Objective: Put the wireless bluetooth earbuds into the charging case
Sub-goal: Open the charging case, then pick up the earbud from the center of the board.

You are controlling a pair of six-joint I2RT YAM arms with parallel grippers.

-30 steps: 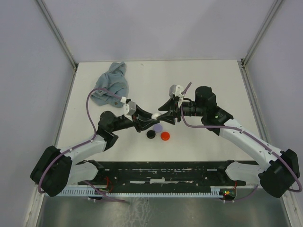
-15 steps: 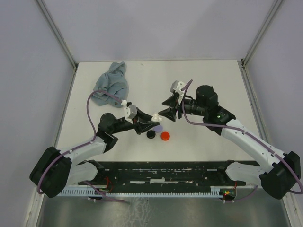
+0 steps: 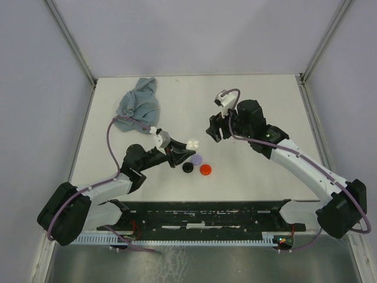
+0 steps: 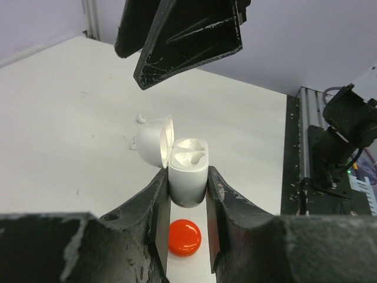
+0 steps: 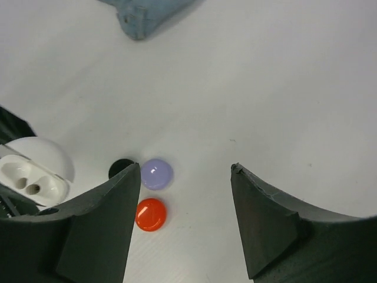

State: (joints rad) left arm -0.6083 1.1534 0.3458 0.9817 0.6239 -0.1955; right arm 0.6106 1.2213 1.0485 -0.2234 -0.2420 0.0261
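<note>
Black left fingers [image 4: 187, 184]: pressed together on the lower body of the charging case [image 4: 188, 175], one pad on each side; the case stands upright between them.
Charging case: one, white, held off the bench [image 3: 265, 94] at the tip of the left arm, near the middle of the bench. Its lid is hinged open and leans away to the left in the left wrist view. Two wells show in the top of the body, seen as two small dark holes in the right wrist view.
Right fingers [image 5: 184, 172]: spread wide apart with nothing between them, raised above the bench and pointing left, more level than down. From overhead they sit to the right of the case and beyond it, clear of it.
Round discs: three, lying flat on the bench just below and beside the held case. One red disc [image 3: 205, 170], one black disc [image 3: 188, 167] and one lavender disc [image 3: 197, 158] sit close together in a small cluster.
Tiny white bits [image 4: 140, 118]: two, on the bench just beyond the open lid in the left wrist view; too small to tell what they are.
Cloth [image 3: 139, 105]: one, blue-grey and crumpled, at the far left of the bench, well apart from the discs and the case.
Arms: two, both reaching in toward the bench centre.
</note>
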